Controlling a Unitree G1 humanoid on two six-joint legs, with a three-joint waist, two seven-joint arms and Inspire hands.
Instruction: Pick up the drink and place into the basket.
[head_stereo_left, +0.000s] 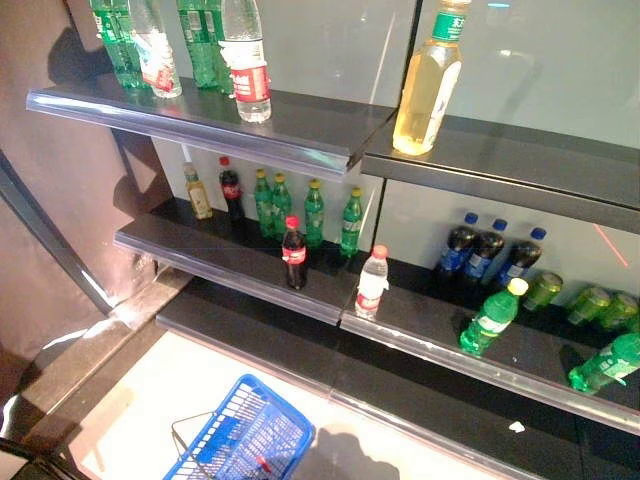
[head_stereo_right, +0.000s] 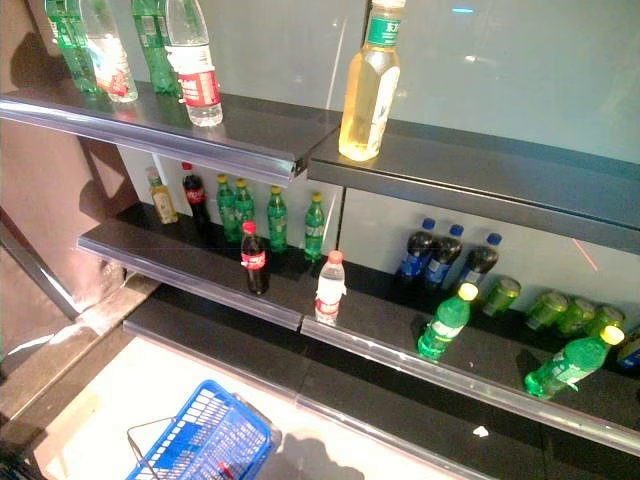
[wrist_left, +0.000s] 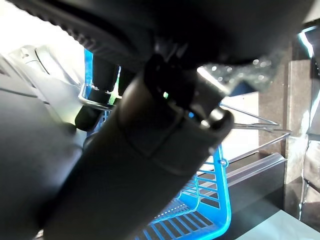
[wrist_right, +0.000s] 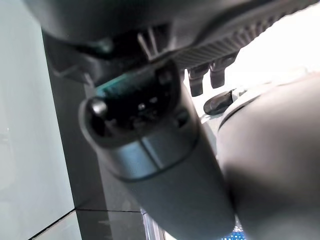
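The blue basket (head_stereo_left: 268, 428) hangs low at the left, in front of the shelves. In the left wrist view my left hand (wrist_left: 150, 155) has its fingers (wrist_left: 101, 75) curled round the basket's thin wire handles (wrist_left: 86, 96), with the blue mesh (wrist_left: 210, 200) below. Drinks stand on the middle shelf: a cola bottle (head_stereo_left: 294, 253) and a clear bottle with a red cap (head_stereo_left: 371, 283) near the front edge, and a green bottle (head_stereo_left: 493, 317) further right. My right hand (wrist_right: 165, 165) is relaxed and holds nothing, away from the drinks.
A tall yellow drink (head_stereo_left: 428, 85) and clear and green bottles (head_stereo_left: 246, 65) stand on the top shelf. Green bottles (head_stereo_left: 310, 212) and dark bottles with blue caps (head_stereo_left: 485, 252) line the back of the middle shelf. A dark low shelf (head_stereo_left: 420, 400) runs below.
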